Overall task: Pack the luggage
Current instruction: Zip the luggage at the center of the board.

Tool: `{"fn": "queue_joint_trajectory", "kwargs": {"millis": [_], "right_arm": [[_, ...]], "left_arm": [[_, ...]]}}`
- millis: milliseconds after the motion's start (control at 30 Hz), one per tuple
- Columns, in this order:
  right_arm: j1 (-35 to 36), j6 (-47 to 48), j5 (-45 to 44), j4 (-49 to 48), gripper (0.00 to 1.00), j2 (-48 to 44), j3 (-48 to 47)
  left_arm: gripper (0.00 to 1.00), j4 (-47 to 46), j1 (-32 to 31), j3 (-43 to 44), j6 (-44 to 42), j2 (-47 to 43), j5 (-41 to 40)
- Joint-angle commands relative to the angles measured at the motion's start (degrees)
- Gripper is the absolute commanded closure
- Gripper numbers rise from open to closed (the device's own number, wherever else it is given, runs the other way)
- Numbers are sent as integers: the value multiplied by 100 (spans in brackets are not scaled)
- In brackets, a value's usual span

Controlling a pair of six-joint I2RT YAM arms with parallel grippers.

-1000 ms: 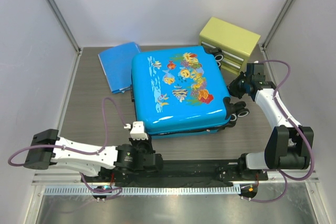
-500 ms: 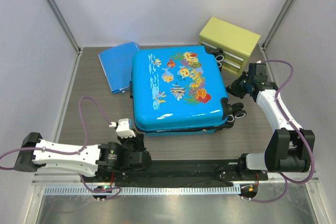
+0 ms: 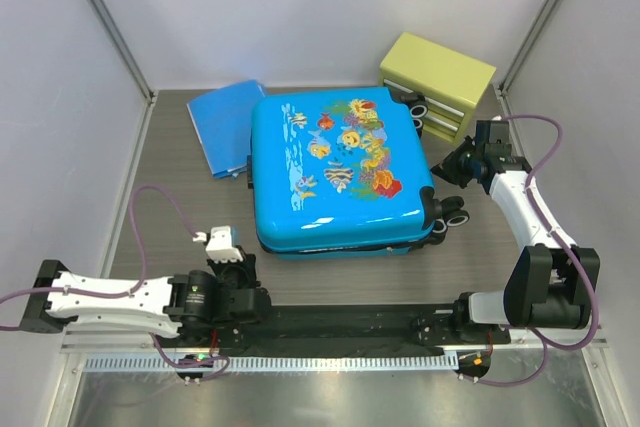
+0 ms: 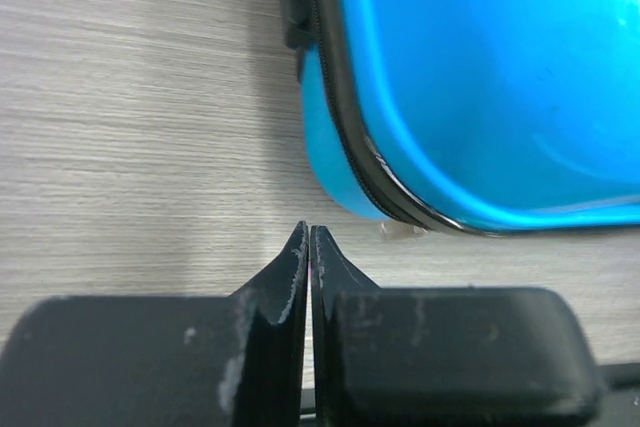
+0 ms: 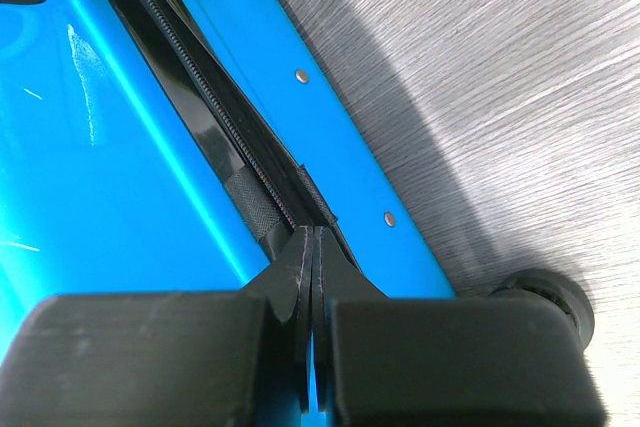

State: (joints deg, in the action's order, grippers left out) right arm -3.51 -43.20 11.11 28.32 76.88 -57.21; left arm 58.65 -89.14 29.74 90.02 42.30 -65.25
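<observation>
The luggage, a bright-blue hard-shell suitcase with cartoon fish prints, lies flat and closed in the middle of the table. Its black wheels point right. My left gripper is shut and empty above the table, just off the suitcase's near-left corner; its tips touch nothing. My right gripper is shut, with its tips against the black zipper seam on the suitcase's right side. One wheel shows beside it. I see nothing between the jaws.
A flat blue folder lies at the back left, partly under the suitcase. A yellow-green drawer box stands at the back right, close to the right arm. Grey walls enclose the table on three sides.
My left arm has pulled back and to the left, away from the suitcase's front edge. The suitcase has shifted slightly away from me. My right gripper has stayed at the right side.
</observation>
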Motion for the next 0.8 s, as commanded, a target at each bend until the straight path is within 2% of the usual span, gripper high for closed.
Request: {"fn": "queue_joint_trajectory", "kwargs": {"millis": [0, 33, 100, 133, 233, 533, 767], "right_arm": [[-36, 66, -13, -98, 99, -59, -115], [-45, 66, -4, -98, 99, -59, -124], [-45, 75, 31, -107, 99, -59, -132], [-53, 75, 31, -107, 99, -51, -141], [-62, 75, 93, -107, 99, -42, -159], [-80, 66, 233, -125, 99, 2, -168], [-80, 49, 286, -168, 99, -15, -168]], "left_arm": [[95, -1709, 11, -195, -1413, -3, 81], [92, -1987, 11, -240, -1669, 93, 335], [81, -2339, 2, -249, -1724, 269, 434], [72, -2350, 2, -232, -1716, 461, 400], [61, -2385, 2, -170, -1663, 682, 233], [51, -2200, 11, -319, -925, 902, 13], [52, -2104, 20, -136, -451, 1438, -268]]}}
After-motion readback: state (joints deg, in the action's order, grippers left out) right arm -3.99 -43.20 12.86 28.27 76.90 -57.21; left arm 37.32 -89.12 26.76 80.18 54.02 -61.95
